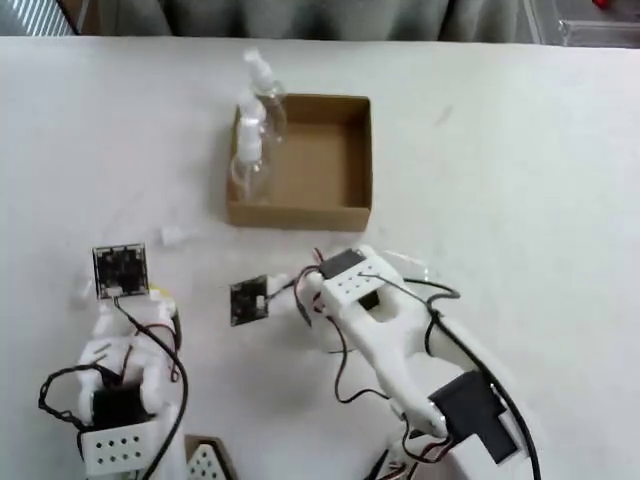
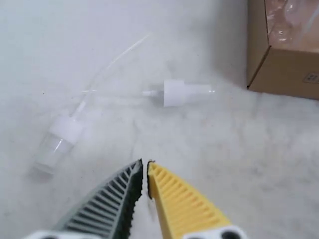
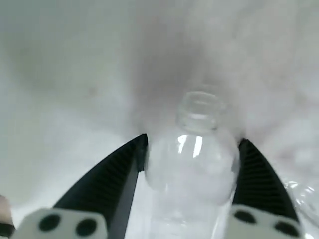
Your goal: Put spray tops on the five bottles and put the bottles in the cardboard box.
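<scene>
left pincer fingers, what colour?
Left pincer: one finger grey, one yellow, both ribbed. Best in left wrist view.

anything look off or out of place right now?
One spray top lies on its side on the table near the cardboard box; a second top beside it has a curved tube. Nothing spilled.

High view: overhead, wide, whole table (image 1: 520, 150). Wrist views: close, low; left shares cardboard box (image 2: 284, 69) with high.

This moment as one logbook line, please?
left claw: shut, empty | right claw: shut on capless bottle | spray top: on table | cardboard box: three topped bottles
</scene>
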{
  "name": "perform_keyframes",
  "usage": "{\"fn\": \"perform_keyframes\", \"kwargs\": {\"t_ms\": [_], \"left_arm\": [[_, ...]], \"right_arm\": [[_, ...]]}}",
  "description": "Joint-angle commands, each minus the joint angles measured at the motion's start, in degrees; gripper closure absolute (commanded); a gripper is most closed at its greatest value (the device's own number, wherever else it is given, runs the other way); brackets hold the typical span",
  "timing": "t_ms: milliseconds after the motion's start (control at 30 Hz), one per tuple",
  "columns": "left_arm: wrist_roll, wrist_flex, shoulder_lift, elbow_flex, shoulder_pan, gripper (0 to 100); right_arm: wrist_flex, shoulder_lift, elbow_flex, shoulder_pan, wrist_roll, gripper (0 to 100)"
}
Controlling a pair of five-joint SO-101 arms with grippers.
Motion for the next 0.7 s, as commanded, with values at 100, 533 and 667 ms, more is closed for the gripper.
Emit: {"fn": "perform_keyframes", "kwargs": {"t_ms": [100,533,667], "left_arm": [[-0.7,0.4,-1.2,-0.4,-0.4,98],[-0.7,0.3,-1.2,-0.4,-0.4,98],[-0.7,0.3,-1.2,-0.4,-0.4,98]], "right_arm": [[0.3,-0.8,-4.0,2.1,-5.8,95.3],[20.1,-15.7,-14.9,11.6,-23.6,98.2],[20.1,-20.6,-10.4,17.1,-31.0,98.2]]}}
